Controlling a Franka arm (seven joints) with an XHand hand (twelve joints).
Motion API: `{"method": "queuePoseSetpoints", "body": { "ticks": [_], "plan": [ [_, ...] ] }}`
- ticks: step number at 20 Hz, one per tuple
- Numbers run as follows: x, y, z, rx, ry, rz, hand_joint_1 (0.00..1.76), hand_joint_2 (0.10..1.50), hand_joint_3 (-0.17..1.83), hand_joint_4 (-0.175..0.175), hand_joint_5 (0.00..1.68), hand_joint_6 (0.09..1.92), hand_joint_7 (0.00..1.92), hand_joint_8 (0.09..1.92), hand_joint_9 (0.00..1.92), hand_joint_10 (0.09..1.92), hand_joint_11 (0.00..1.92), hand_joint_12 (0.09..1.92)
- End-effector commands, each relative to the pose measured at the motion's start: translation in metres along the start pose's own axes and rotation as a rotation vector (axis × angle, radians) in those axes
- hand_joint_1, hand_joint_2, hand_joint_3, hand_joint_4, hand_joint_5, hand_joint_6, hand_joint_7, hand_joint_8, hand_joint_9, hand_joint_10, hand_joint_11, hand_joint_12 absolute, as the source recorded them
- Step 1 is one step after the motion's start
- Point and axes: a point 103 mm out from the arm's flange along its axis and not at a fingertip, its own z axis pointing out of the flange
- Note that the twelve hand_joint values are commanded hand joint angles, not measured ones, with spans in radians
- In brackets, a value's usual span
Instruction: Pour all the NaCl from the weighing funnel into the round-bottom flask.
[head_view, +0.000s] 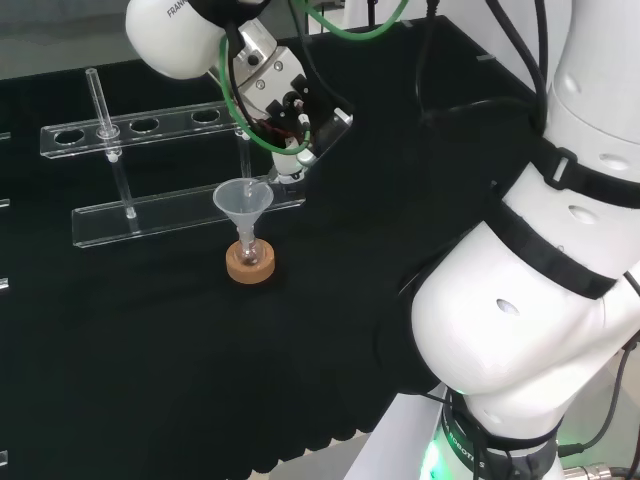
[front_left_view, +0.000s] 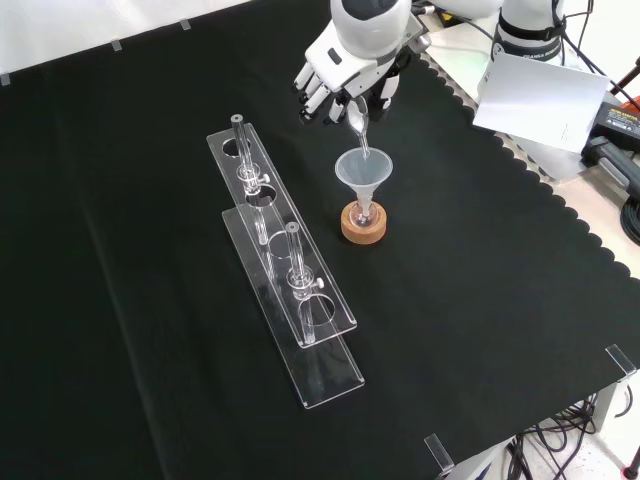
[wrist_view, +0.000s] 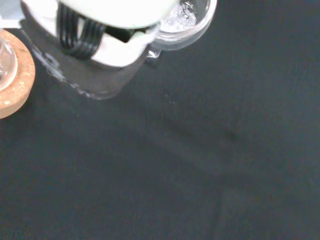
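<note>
A small round-bottom flask (front_left_view: 364, 211) sits on a cork ring (front_left_view: 363, 227) with a clear plastic funnel (front_left_view: 363, 170) in its neck. In the head view the funnel (head_view: 242, 200) and the cork ring (head_view: 250, 264) are at mid-cloth. My hand (front_left_view: 345, 72) hovers just above and behind the funnel, shut on the glass weighing funnel (front_left_view: 359, 126). The weighing funnel is tilted, its narrow spout pointing down into the funnel's mouth. In the wrist view white powder lies in the weighing funnel's cup (wrist_view: 182, 20), beside my fingers (wrist_view: 100, 55) and the cork ring (wrist_view: 12, 75).
A two-tier clear acrylic rack (front_left_view: 290, 300) stands left of the flask in the front view, with two clear support posts and empty holes. In the head view the rack (head_view: 150, 215) lies behind the flask. The cloth's scalloped edge (front_left_view: 560, 210) runs at the right.
</note>
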Motion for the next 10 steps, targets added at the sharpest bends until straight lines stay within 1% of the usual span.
{"method": "queuePoseSetpoints", "body": {
  "ticks": [1,10],
  "plan": [
    [0.0022,0.0003,-0.0038,-0.002,-0.042,0.001,1.12,0.65,0.65,0.175,1.29,0.65,0.58,0.64,0.93,0.39,0.75,1.12],
    [0.0012,0.0018,-0.0050,-0.001,-0.082,0.005,1.12,0.65,0.65,0.175,1.29,0.65,0.58,0.64,0.93,0.39,0.75,1.11]
  ]
}}
